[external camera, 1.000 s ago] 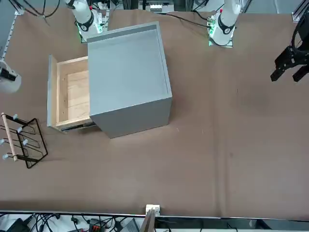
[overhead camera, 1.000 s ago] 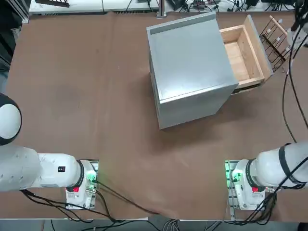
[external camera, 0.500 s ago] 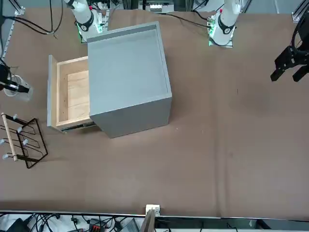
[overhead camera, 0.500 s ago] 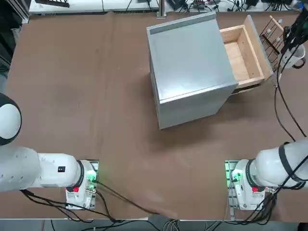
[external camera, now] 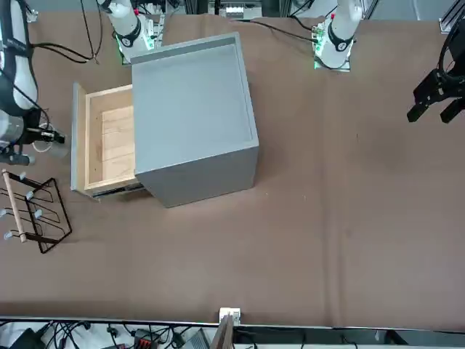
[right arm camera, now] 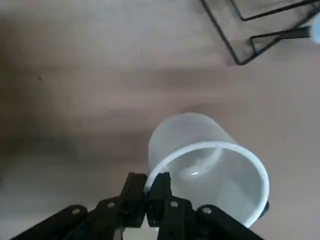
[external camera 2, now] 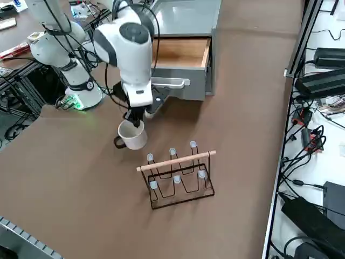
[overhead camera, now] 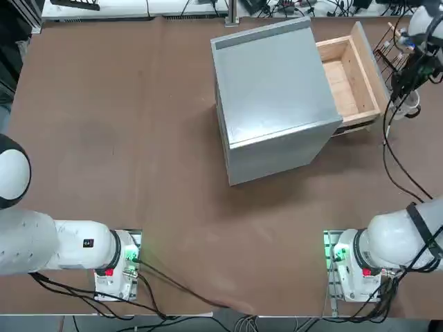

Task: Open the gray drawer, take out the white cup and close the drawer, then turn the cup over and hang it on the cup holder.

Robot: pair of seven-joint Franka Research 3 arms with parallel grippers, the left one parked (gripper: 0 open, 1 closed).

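My right gripper (external camera 2: 133, 123) is shut on the rim of the white cup (external camera 2: 132, 137), which is upright, mouth up, held low between the drawer front and the cup holder (external camera 2: 180, 172). In the wrist view the fingertips (right arm camera: 161, 181) pinch the rim of the cup (right arm camera: 210, 165) from both sides. The gray drawer (overhead camera: 349, 72) stands pulled out of the cabinet (overhead camera: 273, 97), its wooden tray empty. From above, the cup (overhead camera: 411, 105) is just right of the drawer front. I cannot tell whether the cup touches the table.
The cup holder (external camera: 33, 211) stands near the table's right edge, close to the cup. The drawer's gray front (external camera 2: 180, 86) and its handle are right behind the wrist. Cables run along the table's far edge.
My right arm has carried the cup from beside the cup holder toward my base and down, to a spot in front of the open drawer. The drawer has not moved.
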